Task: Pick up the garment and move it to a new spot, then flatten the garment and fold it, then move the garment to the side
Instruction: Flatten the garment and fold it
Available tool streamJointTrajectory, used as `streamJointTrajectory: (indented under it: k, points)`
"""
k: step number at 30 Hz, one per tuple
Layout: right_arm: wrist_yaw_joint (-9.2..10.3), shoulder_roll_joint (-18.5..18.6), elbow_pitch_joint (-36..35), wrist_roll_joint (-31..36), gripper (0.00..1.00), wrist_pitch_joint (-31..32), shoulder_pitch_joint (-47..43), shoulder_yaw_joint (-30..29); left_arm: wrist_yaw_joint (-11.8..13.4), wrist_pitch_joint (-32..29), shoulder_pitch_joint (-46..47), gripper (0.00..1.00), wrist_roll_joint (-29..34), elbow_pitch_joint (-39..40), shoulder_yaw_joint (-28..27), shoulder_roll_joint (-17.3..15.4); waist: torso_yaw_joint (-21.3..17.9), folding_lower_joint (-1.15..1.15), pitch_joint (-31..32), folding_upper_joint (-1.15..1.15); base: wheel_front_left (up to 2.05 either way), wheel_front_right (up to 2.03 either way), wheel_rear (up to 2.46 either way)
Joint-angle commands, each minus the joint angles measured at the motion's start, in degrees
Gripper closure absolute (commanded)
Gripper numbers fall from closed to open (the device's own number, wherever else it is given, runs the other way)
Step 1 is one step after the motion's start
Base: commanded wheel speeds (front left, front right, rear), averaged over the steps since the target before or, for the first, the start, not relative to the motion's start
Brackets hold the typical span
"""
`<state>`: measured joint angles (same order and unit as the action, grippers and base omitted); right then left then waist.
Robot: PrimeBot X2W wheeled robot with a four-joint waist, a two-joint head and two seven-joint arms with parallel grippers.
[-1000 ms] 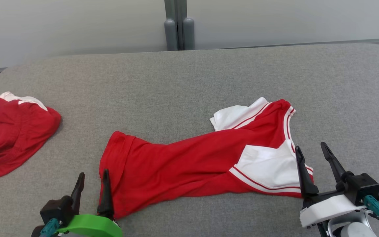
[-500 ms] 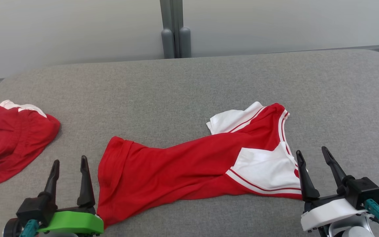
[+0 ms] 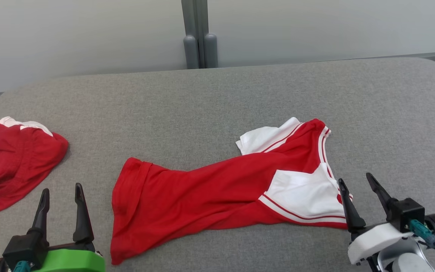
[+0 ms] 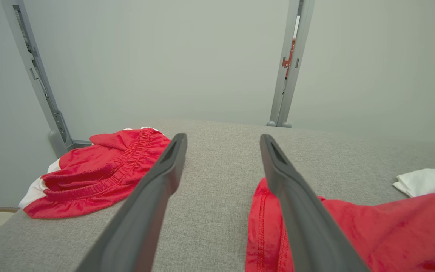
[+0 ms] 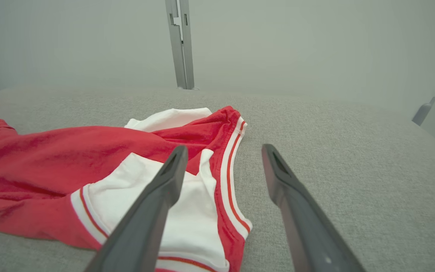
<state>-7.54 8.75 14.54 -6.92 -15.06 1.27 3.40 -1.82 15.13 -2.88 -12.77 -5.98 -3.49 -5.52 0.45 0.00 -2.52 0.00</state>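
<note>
Right now the garment [image 3: 221,192], a red jersey with white panels, is lying rumpled across the near middle of the grey padded surface [image 3: 217,94], its hem [image 3: 127,189] pointing left and its striped neckline [image 3: 325,151] pointing right. The left gripper [image 3: 61,189] is hovering at the near left, just beside the hem but apart from it, jaws spread wide and carrying nothing. The right gripper [image 3: 354,178] is sitting at the near right by the neckline, jaws likewise released and empty; its inner finger is overlapping the cloth edge in the head view, though whether it is touching I cannot tell.

Several things are looking risky. The body is narrowing and twisting through its middle, so a pinch taking only the top layer at either end would probably be lifting the twist along with it, leaving nothing flat to fold. The far white sleeve [image 3: 263,138] is lying partly tucked under the red cloth and could be staying doubled under. The fabric is looking thin and slippery, so the long fingers may be sliding over it and closing on nothing. Red shorts [image 3: 10,158] are lying at the far left, so a reach or placement drifting left could be catching the wrong piece.
</note>
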Motion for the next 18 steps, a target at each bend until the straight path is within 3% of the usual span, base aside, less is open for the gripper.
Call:
streamJointTrajectory:
  k: [1, 10, 11, 12, 14, 18]
  points:
    - [0.10, 0.8, 1.7, 0.1, 0.00, -0.2, 1.9, 0.7, -0.5, 0.0, 0.4, 0.00, 1.0, -0.2, -0.2, 0.4, 0.6, 0.00, -0.5, 0.00, 0.00, 0.00, 0.00]
    - [0.10, 3.6, 17.0, -2.0, 0.00, 0.2, 12.6, 6.0, -2.3, 0.0, 2.9, 0.00, 2.2, -1.5, -0.1, 1.9, 3.9, 0.00, -2.4, 0.00, 0.00, 0.00, 0.00]
    - [0.10, 3.7, 18.5, -2.2, 0.06, 0.3, 13.3, 6.5, -2.4, 0.0, 2.9, 0.00, 2.3, -1.6, -0.3, 1.9, 4.1, 0.00, -2.4, 0.00, 0.00, 0.00, 0.00]
    - [0.10, 3.6, 20.2, -2.6, 0.52, 0.6, 13.8, 7.1, -2.5, 0.0, 2.9, 0.00, 2.3, -1.7, -0.5, 2.0, 4.2, 0.00, -2.5, 0.00, 0.00, 0.00, 0.00]
    - [0.11, 4.0, 23.3, -3.8, 1.00, 0.3, 15.8, 8.4, -2.7, 0.0, 3.1, 0.00, 2.4, -1.9, -0.9, 2.2, 4.4, 0.00, -2.6, 0.00, 0.00, 0.00, 0.00]
    - [0.10, 4.1, 25.1, -5.2, 1.00, -0.1, 16.6, 9.7, -2.8, 0.0, 2.9, 0.00, 2.6, -2.1, -1.6, 2.4, 3.8, 0.00, -2.3, 0.00, 0.00, 0.00, 0.00]
